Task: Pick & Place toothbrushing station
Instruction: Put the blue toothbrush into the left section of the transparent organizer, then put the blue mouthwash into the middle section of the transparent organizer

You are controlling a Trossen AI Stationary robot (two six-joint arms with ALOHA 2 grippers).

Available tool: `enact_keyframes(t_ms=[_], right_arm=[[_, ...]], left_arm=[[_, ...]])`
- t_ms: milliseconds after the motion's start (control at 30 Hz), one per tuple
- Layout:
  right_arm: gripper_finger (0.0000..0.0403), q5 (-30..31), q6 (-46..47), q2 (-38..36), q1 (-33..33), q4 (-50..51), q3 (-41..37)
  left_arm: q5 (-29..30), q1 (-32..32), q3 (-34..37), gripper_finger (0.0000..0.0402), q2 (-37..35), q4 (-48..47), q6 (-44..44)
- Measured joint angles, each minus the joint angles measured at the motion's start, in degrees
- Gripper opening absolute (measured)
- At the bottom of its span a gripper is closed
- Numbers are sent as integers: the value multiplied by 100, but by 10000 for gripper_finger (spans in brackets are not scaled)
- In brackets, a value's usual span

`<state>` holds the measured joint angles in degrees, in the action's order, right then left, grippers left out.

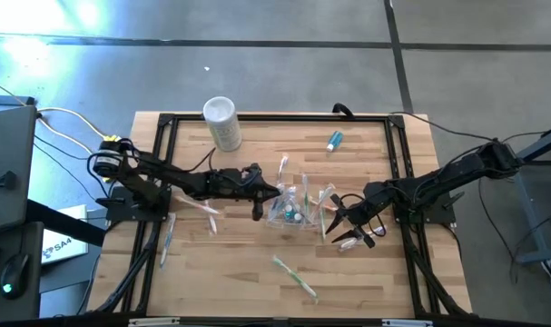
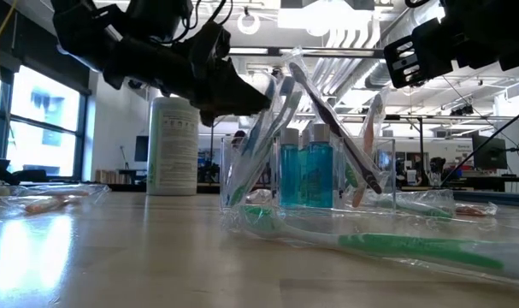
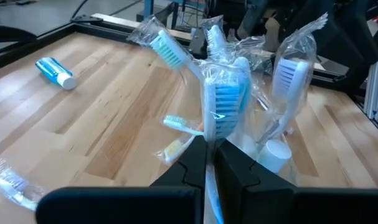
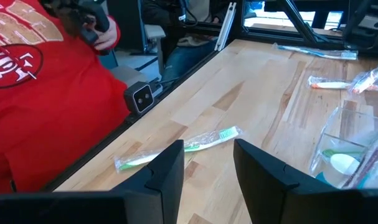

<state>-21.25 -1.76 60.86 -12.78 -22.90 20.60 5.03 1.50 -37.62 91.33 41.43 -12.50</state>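
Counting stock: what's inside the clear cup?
The clear cup holds small teal bottles and several wrapped toothbrushes leaning out. Wrappers hide the exact count and the cup's bottom.

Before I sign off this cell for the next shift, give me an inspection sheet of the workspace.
Surface: wooden table, black frame rails along its edges.
Job's things: clear cup mid-table holding wrapped toothbrushes and teal bottles; green toothbrush loose near the front; small teal bottle at the back; more wrapped brushes at the left.
Clutter: white cylinder at the back edge.
Grippers: left gripper shut on a wrapped blue toothbrush at the cup; right gripper open, empty, beside the cup.
Cables: yellow and white leads off the table's left.
Surroundings: person in a red shirt at the front edge.
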Motion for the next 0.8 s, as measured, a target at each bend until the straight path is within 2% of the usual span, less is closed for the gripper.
enact_keyframes(t_ms=[167, 267, 367, 633, 800], right_arm=[[133, 36, 0, 0, 0, -17, 0], [133, 39, 2, 0, 0, -190, 0], [133, 168, 3, -2, 1, -270, 2], [133, 454, 179, -43, 0, -226, 2], [133, 833, 469, -653, 17, 262, 2]], left_arm=[[-5, 0, -32, 14, 0, -50, 43], [-5, 0, -32, 34, 2, -88, 63], [-21, 0, -18, 75, 22, -146, 38], [-19, 0, -18, 214, 13, -86, -125], [-36, 0, -21, 253, -36, -89, -276]])
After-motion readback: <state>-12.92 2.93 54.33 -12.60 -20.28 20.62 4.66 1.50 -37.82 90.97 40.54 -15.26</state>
